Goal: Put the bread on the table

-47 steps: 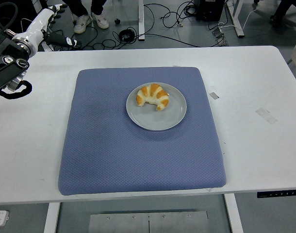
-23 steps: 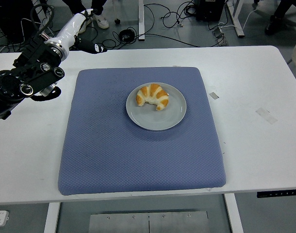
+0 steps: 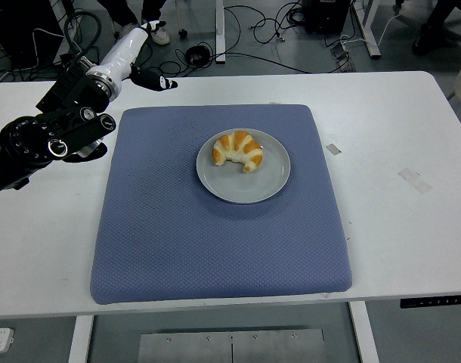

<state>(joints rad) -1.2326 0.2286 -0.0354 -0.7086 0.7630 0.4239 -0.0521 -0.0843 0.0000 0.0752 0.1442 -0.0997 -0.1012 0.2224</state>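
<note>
Table (image 3: 412, 121) white | blue mat (image 3: 215, 227) ctr | cables (image 3: 238, 30) on floor behind | left robot hand (image 3: 143, 64) grip unclear

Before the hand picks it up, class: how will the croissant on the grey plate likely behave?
The croissant looks puffy and layered, so it is probably light and easily crushed. Its curved shape lies flat on the plate, so it seems unlikely to roll. Its golden crust may flake.

Blue mat (image 3: 215, 227) and grey plate (image 3: 249, 185).
Plate sits upon the mat; black cables (image 3: 253, 23) trail across the floor behind.
</note>
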